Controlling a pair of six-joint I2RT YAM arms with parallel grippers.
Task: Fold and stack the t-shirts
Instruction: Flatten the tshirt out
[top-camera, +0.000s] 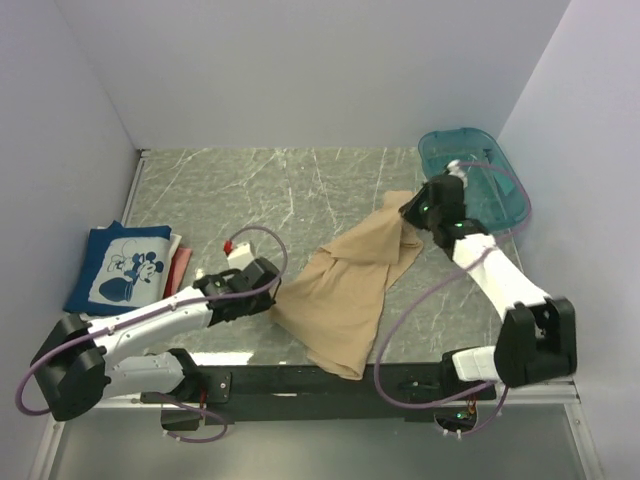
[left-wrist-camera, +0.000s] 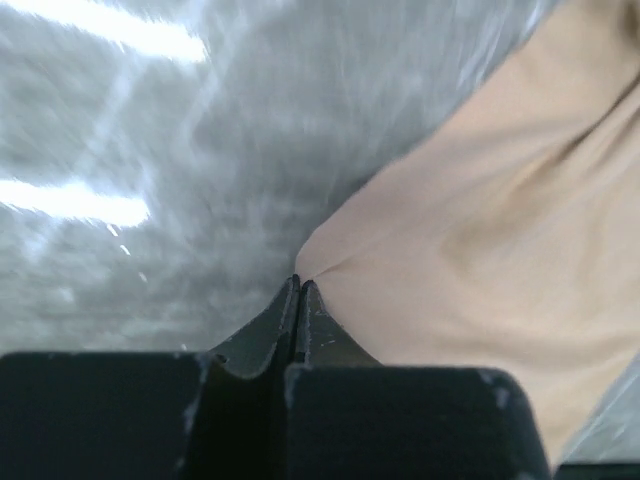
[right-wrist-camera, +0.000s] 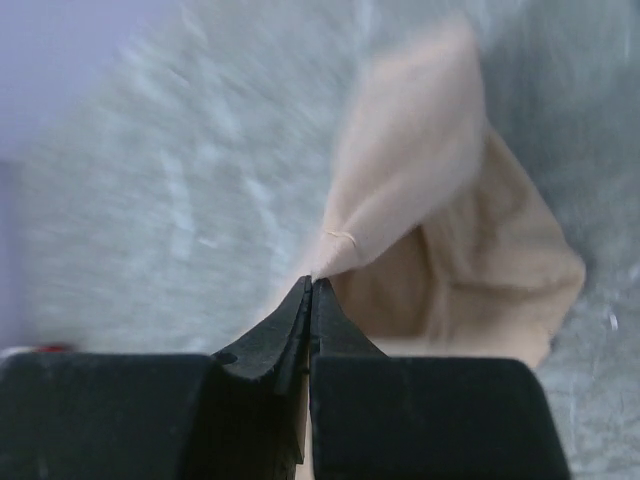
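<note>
The tan t-shirt (top-camera: 345, 285) lies crumpled mid-table, stretched from the front edge toward the back right. My left gripper (top-camera: 272, 292) is shut on its left edge; in the left wrist view the cloth (left-wrist-camera: 480, 230) gathers into the closed tips (left-wrist-camera: 298, 283). My right gripper (top-camera: 408, 212) is shut on the shirt's far right corner. The right wrist view shows a fold of tan cloth (right-wrist-camera: 440, 220) rising from the pinched tips (right-wrist-camera: 310, 282). A folded navy t-shirt (top-camera: 125, 268) with a white cartoon mouse print rests at the left. The red t-shirt (top-camera: 180, 270) peeks out from under its right side.
A teal plastic tub (top-camera: 480, 175) stands at the back right corner, just behind my right wrist. Pale walls close in the table on the left, back and right. A black rail (top-camera: 320, 380) with the arm bases runs along the near edge.
</note>
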